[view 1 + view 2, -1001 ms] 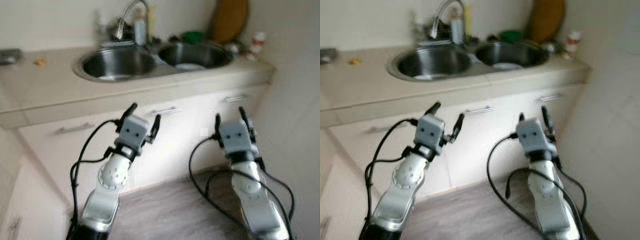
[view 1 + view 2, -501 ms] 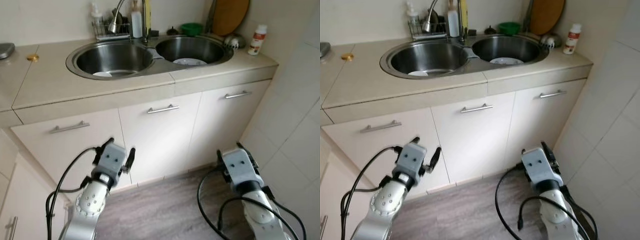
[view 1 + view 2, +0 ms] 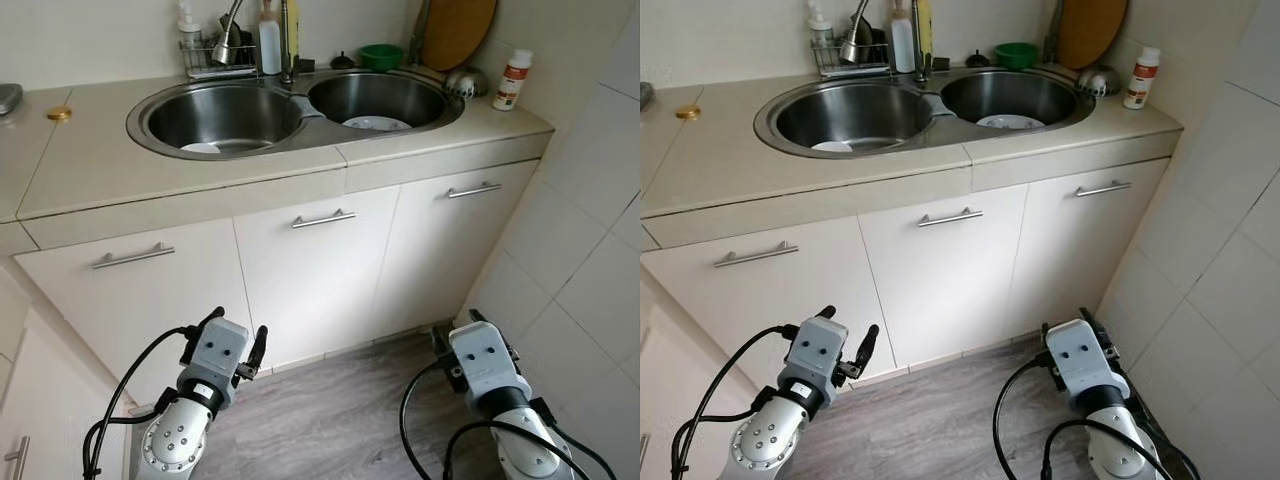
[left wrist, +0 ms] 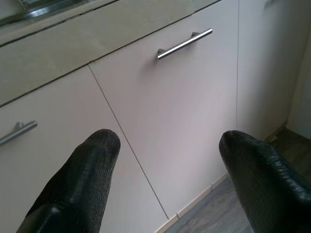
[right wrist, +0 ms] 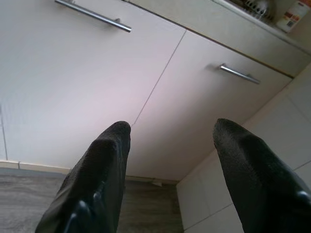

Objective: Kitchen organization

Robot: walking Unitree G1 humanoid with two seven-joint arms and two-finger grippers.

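A steel double sink (image 3: 305, 103) is set in the beige counter. A white plate (image 3: 370, 123) lies in its right basin and another white dish (image 3: 203, 147) in the left one. Both arms hang low in front of the white cabinet doors, well below the counter. My left gripper (image 3: 237, 328) is open with nothing in it, pointing at the middle door and its bar handle (image 4: 183, 44). My right gripper (image 3: 456, 322) is open and bare too, facing the seam between the middle and right doors (image 5: 155, 85).
Behind the sink stand a faucet (image 3: 228, 35), a rack of bottles (image 3: 268, 40), a green bowl (image 3: 381, 56) and a wooden board (image 3: 455, 30). A white bottle with a red label (image 3: 512, 80) sits at the counter's right end. A tiled wall (image 3: 590, 230) closes the right side; grey wood floor (image 3: 330, 420) lies below.
Both grippers have dropped lower in front of the cabinet doors. The view has sharpened and shifted slightly; the sink items have not moved.
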